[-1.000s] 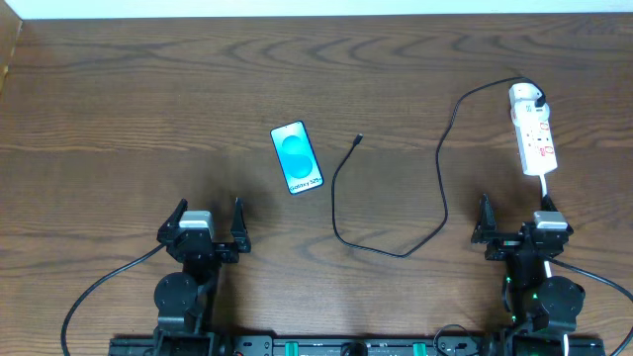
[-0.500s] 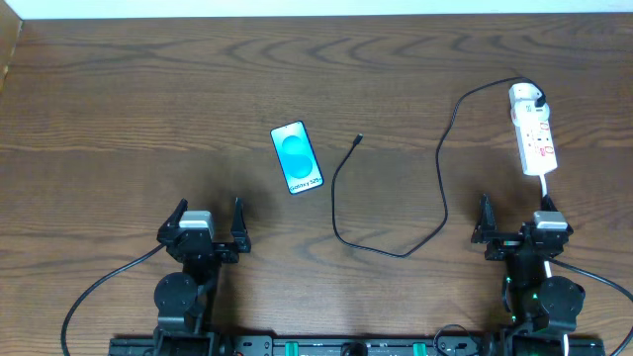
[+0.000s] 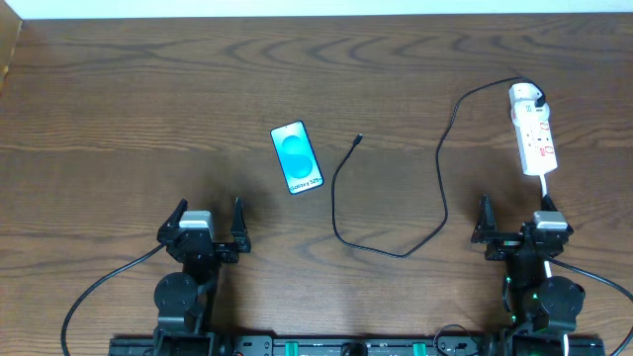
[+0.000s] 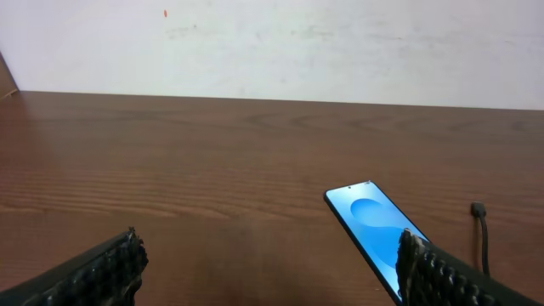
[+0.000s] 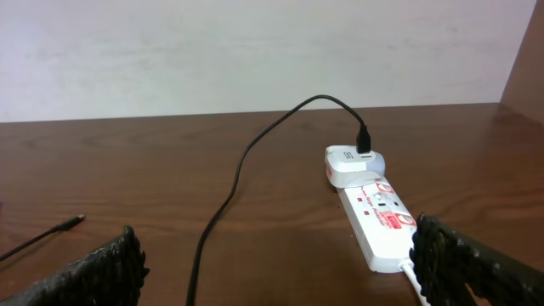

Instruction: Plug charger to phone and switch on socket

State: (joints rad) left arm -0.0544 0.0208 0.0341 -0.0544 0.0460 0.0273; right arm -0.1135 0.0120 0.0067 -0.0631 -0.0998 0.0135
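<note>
The phone (image 3: 297, 157) lies face up mid-table, blue screen lit; it also shows in the left wrist view (image 4: 367, 226). The black charger cable (image 3: 441, 188) loops from its free plug tip (image 3: 358, 138), just right of the phone, to a white adapter (image 3: 524, 96) seated in the far end of the white socket strip (image 3: 534, 138). The right wrist view shows the strip (image 5: 379, 220), adapter (image 5: 352, 163) and cable (image 5: 228, 197). My left gripper (image 3: 208, 220) is open and empty, near the front edge. My right gripper (image 3: 514, 220) is open and empty, just in front of the strip.
The strip's white lead (image 3: 547, 188) runs toward my right arm. A pale wall (image 4: 272, 42) stands behind the far edge of the brown wooden table (image 3: 148, 89).
</note>
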